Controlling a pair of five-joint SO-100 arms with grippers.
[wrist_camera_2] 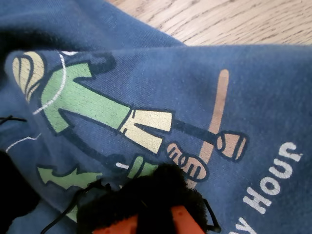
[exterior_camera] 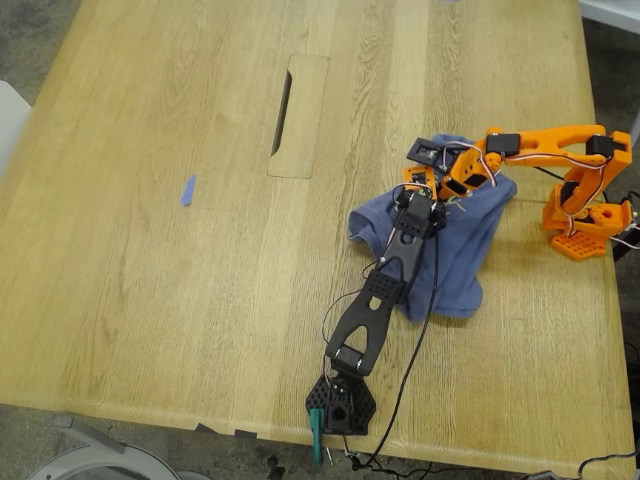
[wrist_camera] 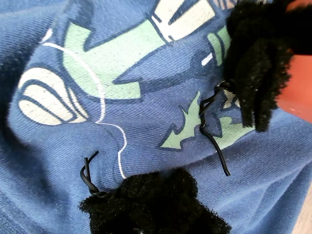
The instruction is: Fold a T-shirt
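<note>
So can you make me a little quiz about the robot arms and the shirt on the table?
1. True or false: the T-shirt lies flat and neatly spread out.
2. Fill in: one arm is orange, the other arm is ____.
3. Where is the blue tape strip? A: on the T-shirt. B: on the bare table, well apart from the T-shirt. C: held in a pincer.

Key: 1 false, it is bunched up. 2 black. 3 B.
</note>
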